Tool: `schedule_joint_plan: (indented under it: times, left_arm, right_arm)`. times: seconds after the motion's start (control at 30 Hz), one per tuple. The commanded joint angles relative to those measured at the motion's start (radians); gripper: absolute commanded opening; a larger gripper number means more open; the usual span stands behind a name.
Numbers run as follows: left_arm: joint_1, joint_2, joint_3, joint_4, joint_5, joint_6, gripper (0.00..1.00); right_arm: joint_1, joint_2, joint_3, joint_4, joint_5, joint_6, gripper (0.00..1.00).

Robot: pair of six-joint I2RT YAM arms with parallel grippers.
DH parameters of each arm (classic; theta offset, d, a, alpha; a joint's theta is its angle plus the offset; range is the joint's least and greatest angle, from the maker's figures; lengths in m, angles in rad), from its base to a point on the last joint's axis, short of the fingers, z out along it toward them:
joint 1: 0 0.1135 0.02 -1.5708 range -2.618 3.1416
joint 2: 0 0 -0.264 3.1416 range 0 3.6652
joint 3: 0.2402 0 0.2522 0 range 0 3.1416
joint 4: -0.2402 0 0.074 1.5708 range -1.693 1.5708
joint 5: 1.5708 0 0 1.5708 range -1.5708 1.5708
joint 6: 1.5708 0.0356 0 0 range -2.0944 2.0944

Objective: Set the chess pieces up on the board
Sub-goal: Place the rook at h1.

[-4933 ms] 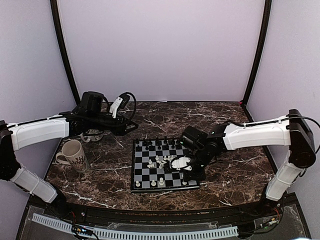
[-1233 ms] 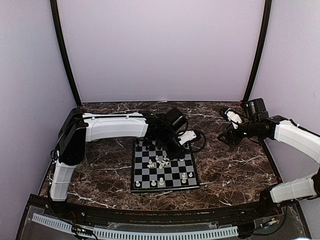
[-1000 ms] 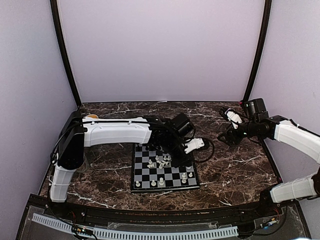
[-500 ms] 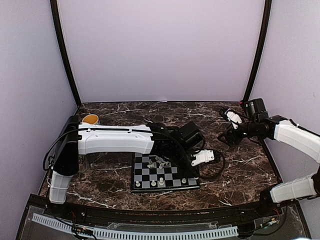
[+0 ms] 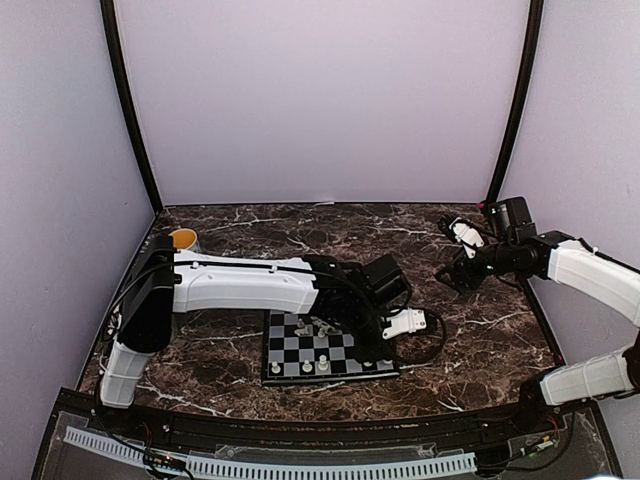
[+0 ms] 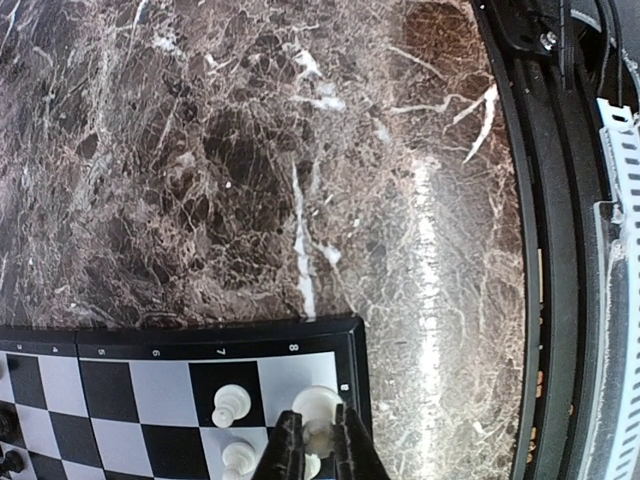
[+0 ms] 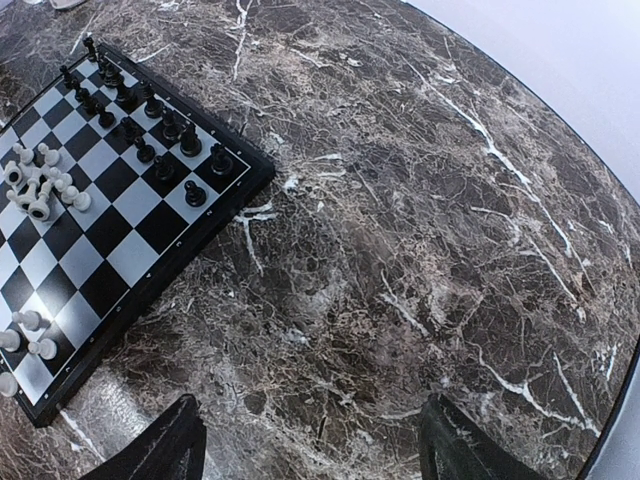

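Board (image 5: 340, 355) flat on the dark marble table (image 5: 480, 340), toward 6 o'clock of its middle, close to the arm bases. Left arm stretched across the far half, wrist over the corner at 5 o'clock; right arm well apart, out at 2 o'clock from the board. Right claw (image 7: 310, 450) released, fingers spread wide over bare marble, holding nothing. Left claw (image 6: 318, 440) clenched on a white piece (image 6: 316, 408) at the end square of file 8, hard against the rim; touching down or just above, impossible to tell. Relation to mind: piece at 12 o'clock of the fingertips in the wrist view, long axis apparently upright and so seen end-on, square directly beneath. Probably only a short descent and an opening left, work for the far nearer left arm. Two white pawns (image 6: 231, 405) just beside, at 9 and 8 o'clock of the grip, so little room for the finger opening that way. Top view: grip hidden under the left wrist, corner showing just below it. Left wrist view: grip plain, most of the board cut off. Right wrist view alone: black pieces (image 7: 188, 143) ranked along the far edge, loose white cluster (image 7: 40, 208) mid-board.
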Motion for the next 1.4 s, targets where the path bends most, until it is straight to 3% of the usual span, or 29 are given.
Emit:
schedule_joint_plan:
  times: [0.0,0.43,0.77,1.1,1.37]
  left_arm:
    - [0.001,0.011,0.03,-0.027,-0.023,0.013,0.07]
    - [0.001,0.046,0.035,-0.031,-0.05,0.019,0.09]
    - [0.001,0.048,0.055,-0.05,-0.041,0.013,0.21]
    - [0.001,0.046,0.074,-0.072,0.008,0.013,0.22]
    - [0.003,-0.068,0.066,-0.05,0.002,-0.008,0.25]
  right_arm:
    - [-0.004,0.012,0.001,0.011,-0.005,0.003,0.73]
    - [-0.004,0.022,0.001,0.009,-0.011,-0.004,0.73]
    - [-0.003,0.029,0.003,0.005,-0.018,-0.005,0.73]
    - [-0.004,0.03,0.004,0.003,-0.021,-0.005,0.73]
    - [-0.003,0.024,0.012,-0.002,-0.034,-0.007,0.73]
